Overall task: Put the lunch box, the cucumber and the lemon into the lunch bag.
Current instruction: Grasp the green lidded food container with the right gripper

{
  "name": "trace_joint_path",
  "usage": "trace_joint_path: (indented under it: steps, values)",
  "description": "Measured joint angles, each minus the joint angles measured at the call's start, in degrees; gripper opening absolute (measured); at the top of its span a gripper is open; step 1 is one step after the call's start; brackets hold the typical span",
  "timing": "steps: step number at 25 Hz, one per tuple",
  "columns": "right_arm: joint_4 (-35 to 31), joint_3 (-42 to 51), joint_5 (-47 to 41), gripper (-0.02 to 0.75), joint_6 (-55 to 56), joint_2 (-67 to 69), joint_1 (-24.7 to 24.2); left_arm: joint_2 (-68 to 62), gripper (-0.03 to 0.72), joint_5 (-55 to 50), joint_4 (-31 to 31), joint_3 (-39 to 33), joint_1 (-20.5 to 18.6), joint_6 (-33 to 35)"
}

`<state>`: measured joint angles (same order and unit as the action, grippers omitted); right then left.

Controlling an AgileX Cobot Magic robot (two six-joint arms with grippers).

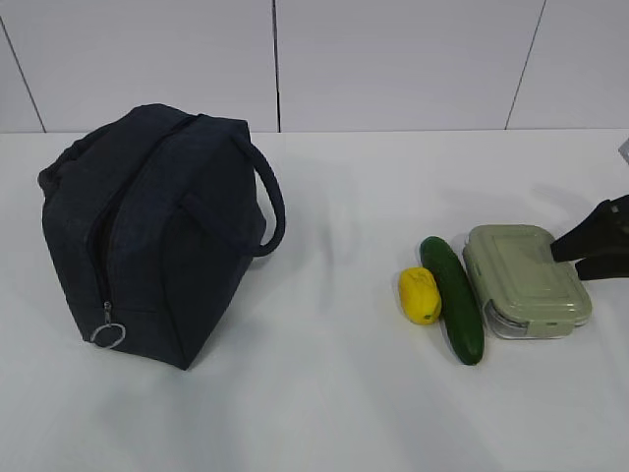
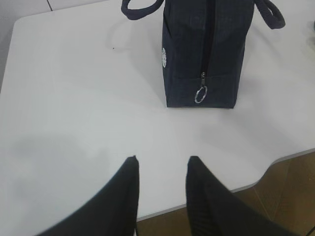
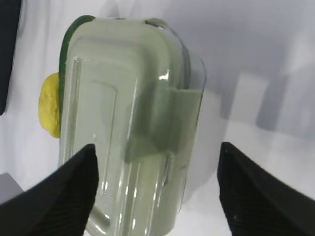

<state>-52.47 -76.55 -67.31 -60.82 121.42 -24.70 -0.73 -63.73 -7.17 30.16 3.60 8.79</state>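
Risk here is that our right gripper point(image 3: 157, 191), jaws spread wide and empty over the lunch box point(image 3: 130, 123), knocks it into the cucumber point(image 1: 453, 297) and lemon point(image 1: 420, 294) beyond, while our left gripper point(image 2: 162, 169) hangs parted, the zipped lunch bag point(image 2: 204, 51) ahead.

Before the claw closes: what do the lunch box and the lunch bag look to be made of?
Lunch box: lid looks like pale green matte plastic with moulded ridges; the base looks clear and glossy, plastic or glass, since highlights glint along its edge.
Lunch bag: dark navy woven fabric, matte and soft-looking, with sagging sides and loop handles. Its zipper ring pull looks like shiny metal.
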Motion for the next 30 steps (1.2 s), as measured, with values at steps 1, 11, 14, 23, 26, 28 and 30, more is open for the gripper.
trace_joint_path:
  steps: [1, 11, 14, 23, 26, 28, 30]
  values:
    - [0.14, 0.0, 0.0, 0.564, 0.41, 0.0, -0.03, 0.0, 0.235, 0.0, 0.0, 0.0, 0.0, 0.0]
    - [-1.4, 0.0, 0.0, 0.566, 0.48, 0.0, -0.12, 0.0, 0.235, 0.0, 0.0, 0.0, 0.0, 0.0]
    - [-2.38, -0.09, 0.0, 0.566, -0.02, 0.5, -0.12, 0.0, 0.235, 0.0, 0.0, 0.0, 0.0, 0.0]
    - [-5.72, -0.34, -0.1, 0.568, -0.57, 5.0, -0.02, 0.0, 0.235, 0.0, 0.0, 0.0, 0.0, 0.0]
    - [-5.99, -0.45, -0.1, 0.568, -1.57, 5.23, -0.02, 0.0, 0.235, 0.0, 0.0, 0.0, 0.0, 0.0]
    - [-6.09, -0.54, -0.1, 0.568, -2.08, 5.23, -0.02, 0.0, 0.235, 0.0, 0.0, 0.0, 0.0, 0.0]
    - [-6.09, -0.54, -0.1, 0.568, -2.28, 5.23, -0.02, 0.0, 0.235, 0.0, 0.0, 0.0, 0.0, 0.0]
